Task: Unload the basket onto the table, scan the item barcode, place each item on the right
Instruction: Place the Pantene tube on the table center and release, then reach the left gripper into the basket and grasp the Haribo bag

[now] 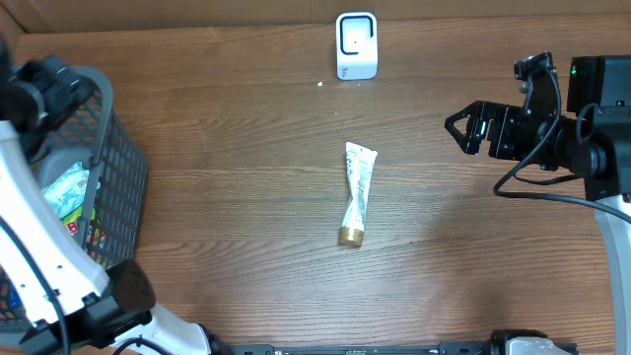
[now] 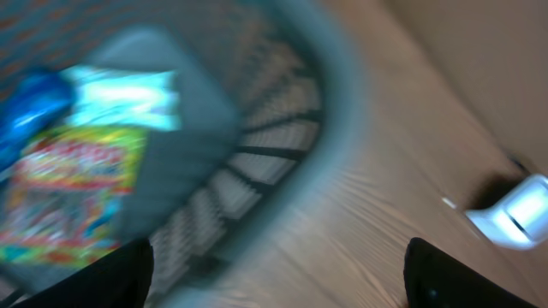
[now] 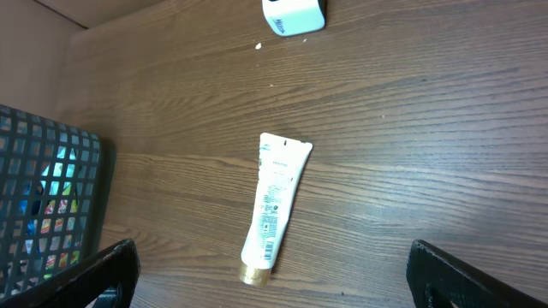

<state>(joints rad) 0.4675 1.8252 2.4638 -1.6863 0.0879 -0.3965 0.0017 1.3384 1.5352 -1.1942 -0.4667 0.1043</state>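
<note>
Currently the white tube (image 1: 357, 187) (image 3: 276, 201) is lying flat near the middle of the wooden table (image 1: 227, 118), gold cap (image 1: 351, 236) (image 3: 253, 275) pointing toward the near edge and crimped end pointing toward the white scanner (image 1: 356, 44) (image 3: 294, 15). Tube and scanner are well apart. Nothing is touching the tube. In the right wrist view, printed text and dark barcode-like stripes are showing on the tube's upward face near the cap end.

The scanner is standing at the far edge of the table, with a small white speck (image 1: 320, 84) (image 3: 259, 46) sitting just beside it.

The right gripper (image 1: 458, 130) (image 3: 274, 291) is hovering off to the right of the tube, jaws spread wide and nothing between them.

The left gripper (image 1: 44, 84) (image 2: 274, 282) is hanging over the dark mesh basket (image 1: 123, 168) (image 2: 282, 128) (image 3: 34, 171) at the table's left side. The left wrist view is heavily blurred, but the two fingertips (image 2: 128, 274) are showing far apart at the frame's bottom corners, released and empty.

Colourful snack packets (image 1: 64, 192) (image 2: 68, 188) are sitting inside the basket, along with a blue packet (image 2: 26, 111); the print is too blurred to read. The scanner (image 2: 514, 218) is showing as a white smear at the right edge of the left wrist view.
</note>
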